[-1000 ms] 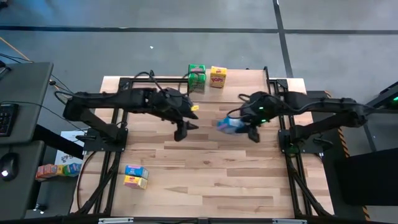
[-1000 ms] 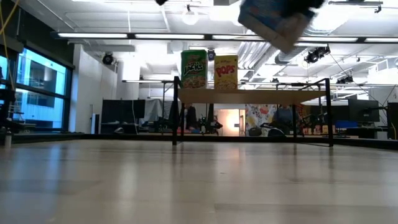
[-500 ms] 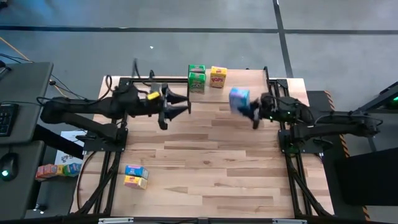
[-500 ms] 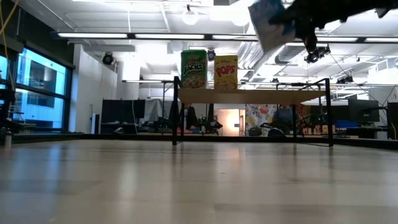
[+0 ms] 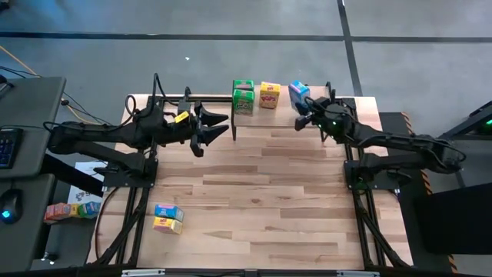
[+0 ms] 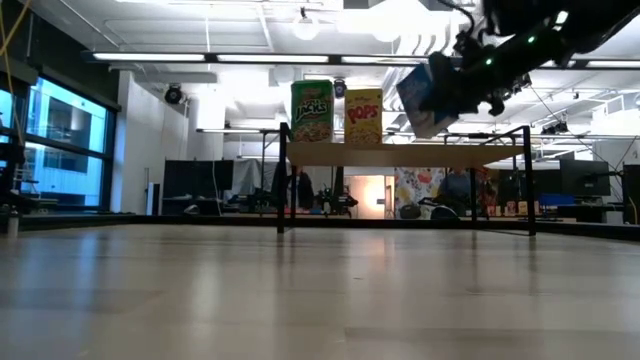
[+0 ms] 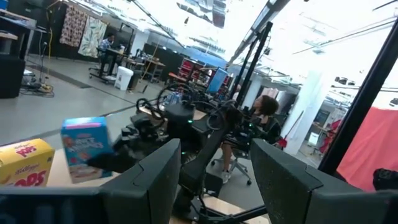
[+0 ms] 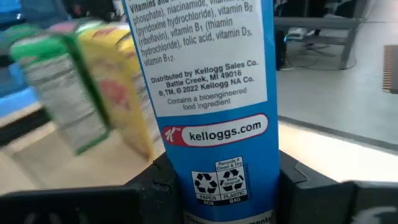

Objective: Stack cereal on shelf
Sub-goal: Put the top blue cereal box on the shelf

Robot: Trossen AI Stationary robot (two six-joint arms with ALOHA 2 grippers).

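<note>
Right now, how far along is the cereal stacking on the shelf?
Three boxes already stand on the small light-wood shelf: two green cereal boxes and the yellow cereal box. The right hand holds the blue cereal box in the air by the shelf, not yet set down. A blue and yellow pair of boxes waits on the table's near side. The left hand hovers open, empty.

Blue cereal box; two green boxes; yellow box.

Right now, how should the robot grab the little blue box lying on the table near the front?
Come straight down and pinch the small blue cereal box across its narrow sides. It lies flat with its top open to reach, but the yellow box sits tight against its near side.
</note>
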